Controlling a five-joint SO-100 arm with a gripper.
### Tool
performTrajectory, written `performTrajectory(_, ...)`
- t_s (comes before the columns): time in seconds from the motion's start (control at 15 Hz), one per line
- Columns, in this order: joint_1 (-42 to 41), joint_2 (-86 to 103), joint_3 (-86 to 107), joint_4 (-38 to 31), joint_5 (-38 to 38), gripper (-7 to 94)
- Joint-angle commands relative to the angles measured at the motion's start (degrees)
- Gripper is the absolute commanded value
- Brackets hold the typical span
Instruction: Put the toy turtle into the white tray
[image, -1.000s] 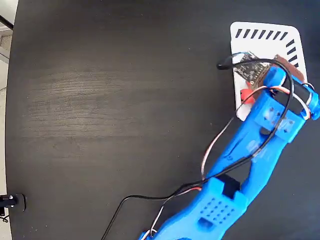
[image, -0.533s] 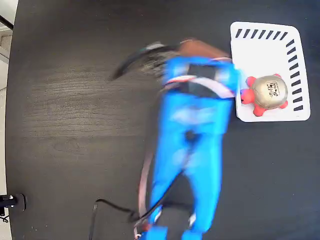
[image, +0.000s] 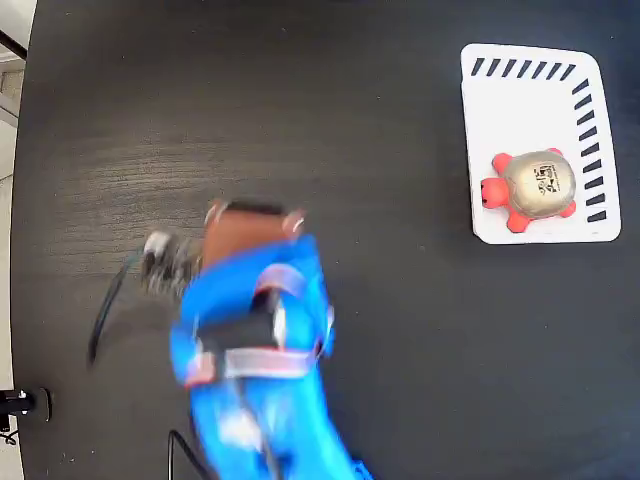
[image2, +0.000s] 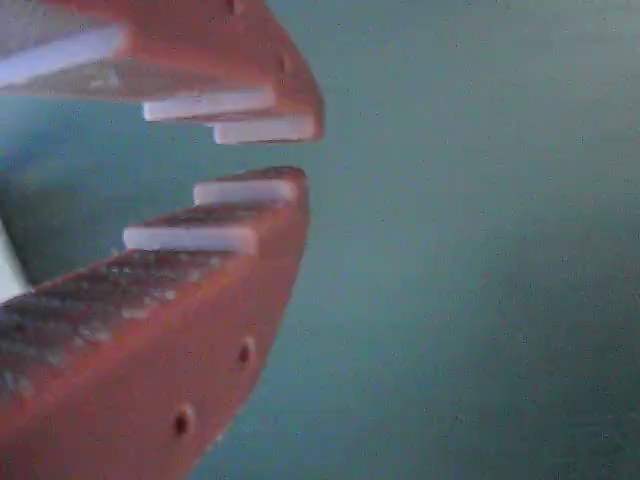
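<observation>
**Turtle in the tray, arm clear of it**

A dark, wood-grained black table (image: 380, 330) fills the fixed view. On it, the small toy turtle with a shiny beige-gold shell and coral-red head and feet (image: 532, 189) sits inside the flat white rounded tray with dark slanted slots (image: 520, 90), near the tray's lower edge, its head close to the left rim. The placing step looks done; what remains, in my judgement, is only parking the arm without returning near the tray. The blue printed arm (image: 255, 350), motion-blurred, lies over the table's lower left, well apart from the tray. In the wrist view the orange-toothed gripper (image2: 262, 152) holds nothing, jaws nearly closed with a narrow gap.
</observation>
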Motion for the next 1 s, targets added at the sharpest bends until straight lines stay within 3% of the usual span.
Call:
performTrajectory(0.0, 0.18, 16.26, 12.48, -8.79, -2.11, -2)
performTrajectory(0.13, 2.37, 26.89, 26.72, -14.68, -5.80, -2)
performTrajectory(0.27, 4.13, 37.09, 37.88, -16.08, -7.38, -2)
performTrajectory(0.6, 7.47, 58.97, 52.82, -9.84, -14.50, -2)
performTrajectory(0.93, 6.68, 64.86, 54.32, -2.99, -13.36, -1)
